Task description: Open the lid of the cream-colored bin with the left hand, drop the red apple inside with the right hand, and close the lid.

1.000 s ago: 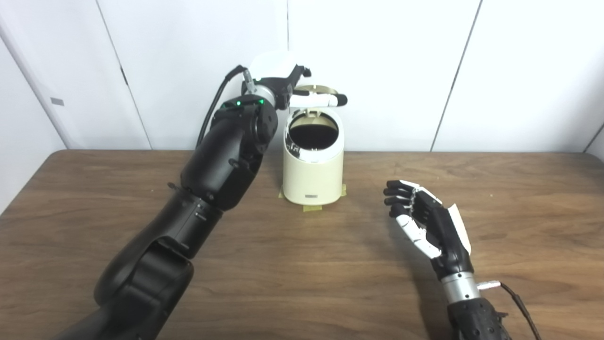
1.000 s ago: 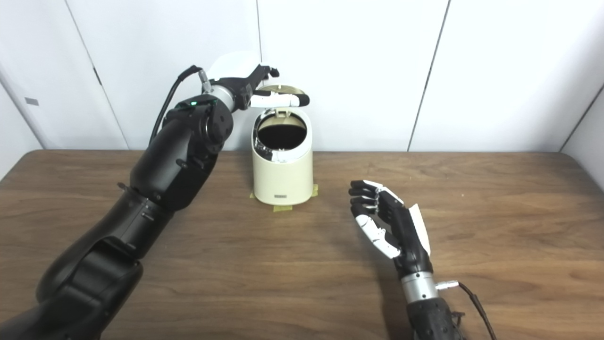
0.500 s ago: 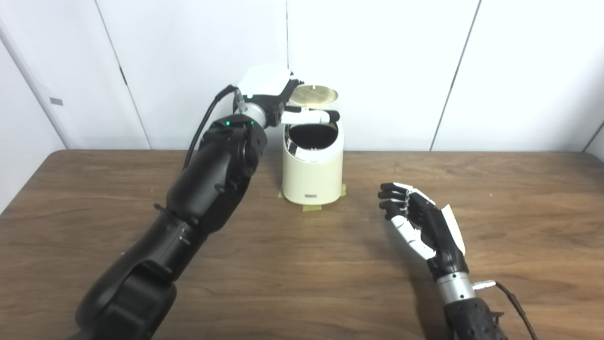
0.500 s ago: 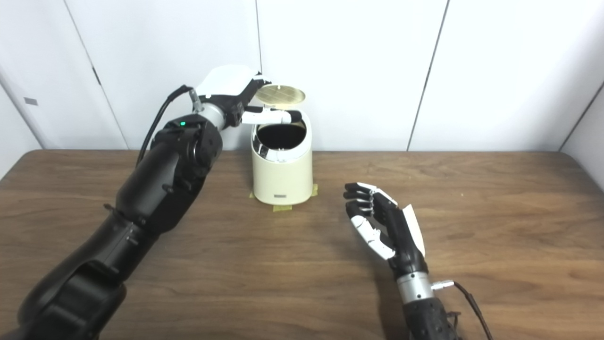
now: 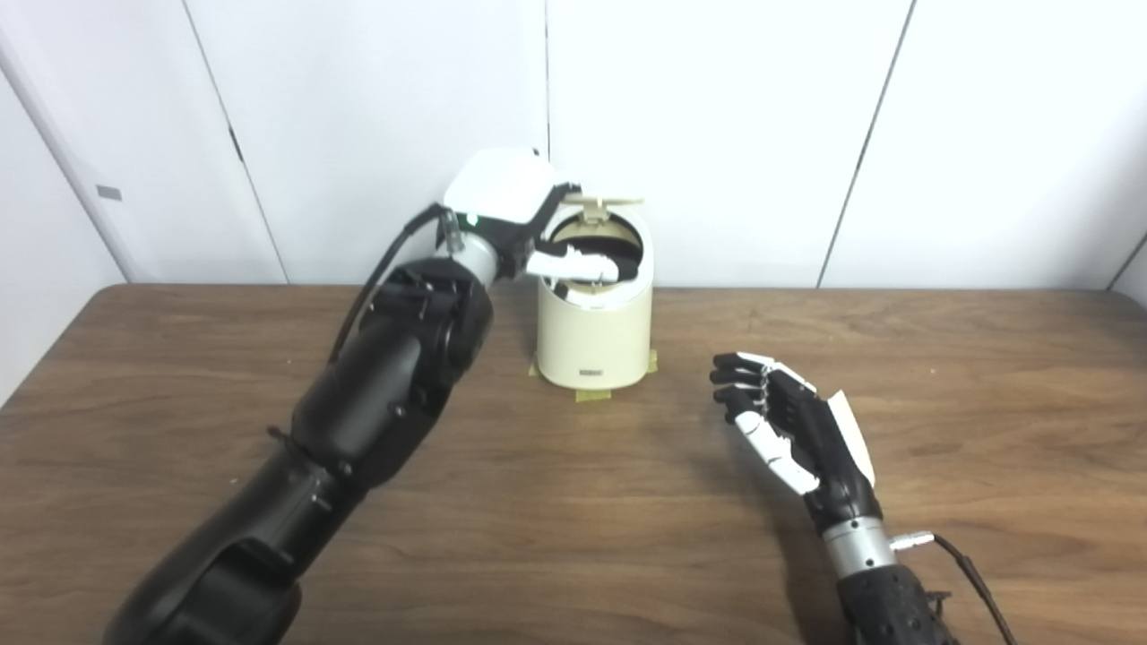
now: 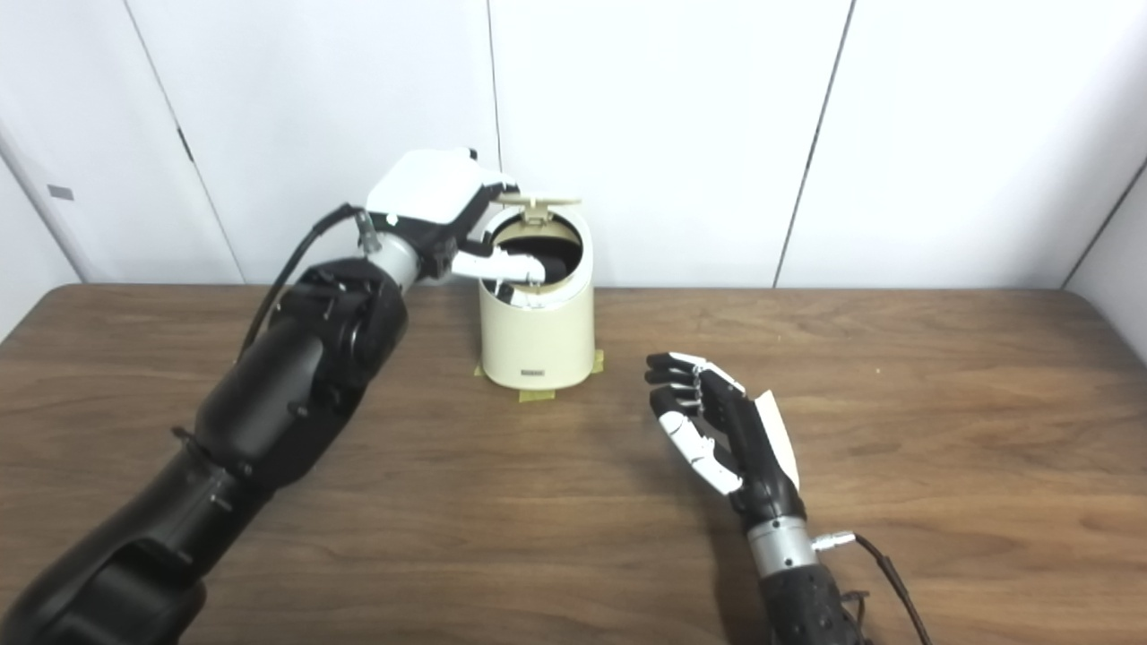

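The cream-colored bin stands at the back of the table, near the wall. Its lid hangs on the rear hinge, tipped forward and seen almost edge-on above the dark mouth. My left hand reaches in from the bin's left at rim height, with one white finger lying across the mouth under the lid. It grips nothing. My right hand hovers open over the table to the bin's front right, palm turned left and empty. No red apple shows in either view.
Strips of tape mark the bin's foot on the brown wooden table. White wall panels rise close behind the bin. My left forearm stretches diagonally over the table's left half.
The lid has swung from further open down to a raised slant over the mouth. My left hand has come down with it, and my right hand has drifted slightly left.
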Available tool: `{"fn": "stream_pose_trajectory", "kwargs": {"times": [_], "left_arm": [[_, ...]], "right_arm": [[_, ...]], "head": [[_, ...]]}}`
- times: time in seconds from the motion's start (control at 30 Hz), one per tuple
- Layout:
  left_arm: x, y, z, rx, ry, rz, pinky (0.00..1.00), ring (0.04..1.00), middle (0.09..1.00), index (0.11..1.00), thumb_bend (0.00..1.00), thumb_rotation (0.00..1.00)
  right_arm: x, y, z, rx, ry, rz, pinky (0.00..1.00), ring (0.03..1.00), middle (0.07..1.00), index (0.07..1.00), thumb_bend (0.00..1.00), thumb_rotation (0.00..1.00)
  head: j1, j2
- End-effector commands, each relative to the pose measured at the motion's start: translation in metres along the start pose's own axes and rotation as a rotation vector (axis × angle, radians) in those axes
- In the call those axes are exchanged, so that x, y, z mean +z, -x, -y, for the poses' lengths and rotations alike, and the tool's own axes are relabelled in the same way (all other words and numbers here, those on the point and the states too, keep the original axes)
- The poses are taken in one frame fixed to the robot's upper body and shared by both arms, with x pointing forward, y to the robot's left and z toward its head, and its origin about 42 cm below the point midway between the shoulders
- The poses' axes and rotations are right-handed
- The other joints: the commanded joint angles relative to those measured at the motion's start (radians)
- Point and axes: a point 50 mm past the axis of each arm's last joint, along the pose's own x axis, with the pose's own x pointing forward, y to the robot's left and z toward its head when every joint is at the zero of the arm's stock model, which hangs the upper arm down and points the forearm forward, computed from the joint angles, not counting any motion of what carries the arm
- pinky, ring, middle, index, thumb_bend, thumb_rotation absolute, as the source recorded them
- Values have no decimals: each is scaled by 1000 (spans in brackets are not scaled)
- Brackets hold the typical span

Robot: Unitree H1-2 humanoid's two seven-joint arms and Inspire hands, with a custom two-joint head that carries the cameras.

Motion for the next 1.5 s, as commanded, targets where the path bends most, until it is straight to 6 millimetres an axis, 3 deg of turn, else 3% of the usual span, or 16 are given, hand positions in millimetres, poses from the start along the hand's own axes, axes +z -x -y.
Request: {"fn": "stream_pose_trajectory", "kwargs": {"times": [0.0,0.37,0.77,1.47], "left_arm": [[4,-2,-26,91,-36,25,1000,1000,887,855,974,1000],[7,3,-14,109,-263,75,1000,1000,904,877,972,1000],[6,11,17,50,-447,147,1000,1000,905,876,932,954],[5,28,62,-34,-586,194,1000,986,875,853,910,922]], "right_arm": [[10,-7,-3,-6,-11,43,544,652,693,704,284,708],[12,-9,-4,4,1,41,545,653,694,709,279,715],[14,-10,-6,0,-33,20,560,666,704,717,275,675],[16,-13,-7,-2,-43,25,557,659,697,716,265,680]], "head": [[-1,2],[-3,4],[-8,8],[-5,20]]}}
